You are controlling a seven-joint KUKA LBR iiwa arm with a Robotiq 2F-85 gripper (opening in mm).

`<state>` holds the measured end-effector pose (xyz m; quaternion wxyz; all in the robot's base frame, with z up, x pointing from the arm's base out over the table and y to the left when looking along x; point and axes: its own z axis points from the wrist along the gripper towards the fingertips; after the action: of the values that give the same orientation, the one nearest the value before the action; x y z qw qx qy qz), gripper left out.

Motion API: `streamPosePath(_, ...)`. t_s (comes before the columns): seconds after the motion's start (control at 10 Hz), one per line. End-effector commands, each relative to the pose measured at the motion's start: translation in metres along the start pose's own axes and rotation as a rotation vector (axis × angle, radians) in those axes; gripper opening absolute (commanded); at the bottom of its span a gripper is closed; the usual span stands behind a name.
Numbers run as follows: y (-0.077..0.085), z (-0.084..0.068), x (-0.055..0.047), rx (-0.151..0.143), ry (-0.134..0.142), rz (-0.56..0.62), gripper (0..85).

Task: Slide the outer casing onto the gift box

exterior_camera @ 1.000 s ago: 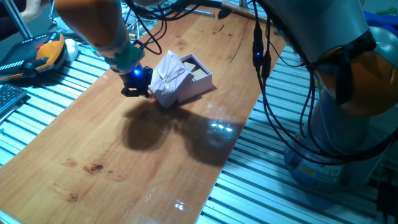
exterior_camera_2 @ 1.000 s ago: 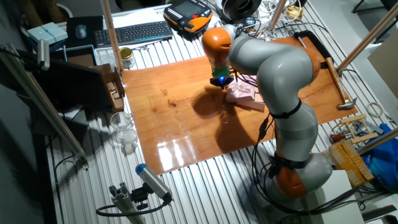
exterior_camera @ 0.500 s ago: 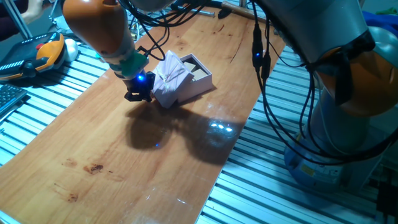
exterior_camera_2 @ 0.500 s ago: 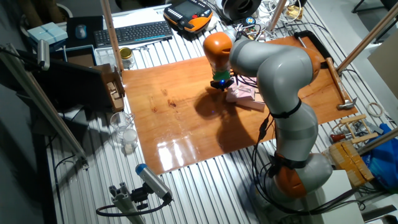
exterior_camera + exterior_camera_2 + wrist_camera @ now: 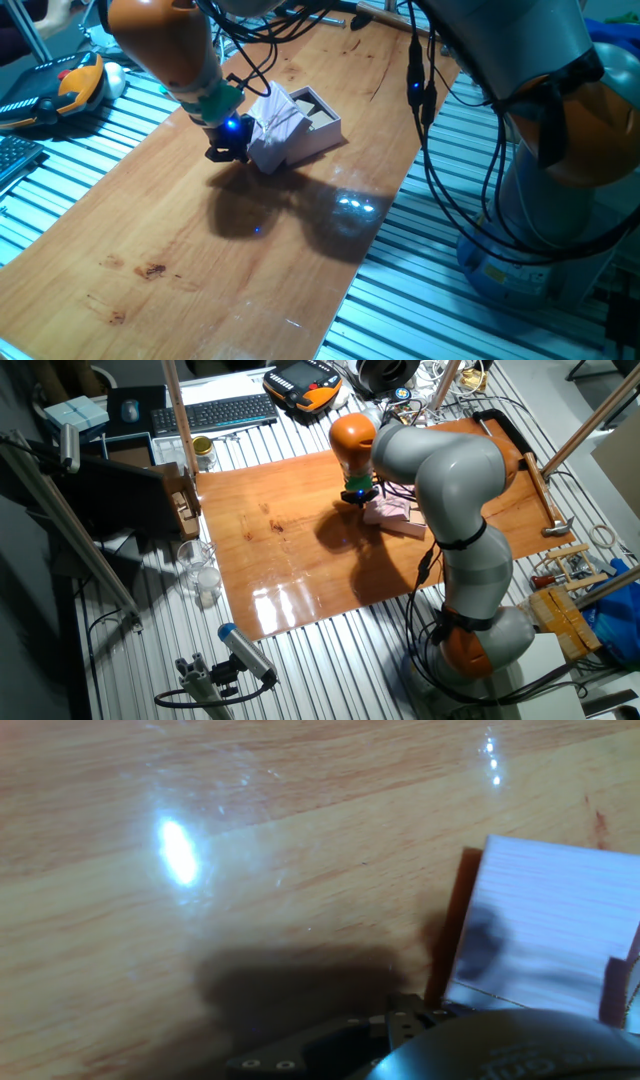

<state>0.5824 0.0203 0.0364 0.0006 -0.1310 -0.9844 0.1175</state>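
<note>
The glossy brown wooden tabletop (image 5: 200, 250) rests on a ribbed aluminium bench (image 5: 440, 320), with an orange-and-black teach pendant (image 5: 62, 88) at its 10 o'clock. The pale pink square cardboard outer casing (image 5: 272, 128) leans tilted against the pale pink cardboard gift box (image 5: 318, 125) near the tabletop's middle. The black gripper (image 5: 226, 150) sits just beside the casing at its 9 o'clock; its fingers are closed.

bare table (image 5: 200, 270) — casing (image 5: 272, 125) rightward

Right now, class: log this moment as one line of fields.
arm: low beside casing | gripper: closed | outer casing: tilted against gift box | gift box: on table, partly uncovered
</note>
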Motion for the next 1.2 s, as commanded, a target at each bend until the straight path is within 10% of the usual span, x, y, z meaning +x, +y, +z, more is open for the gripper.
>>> streamPosePath(0.0,-0.001,0.002,0.0,0.0,-0.005,0.005,0.0)
streamPosePath(1.1,-0.02,-0.009,-0.002,0.012,0.009,-0.027,0.0)
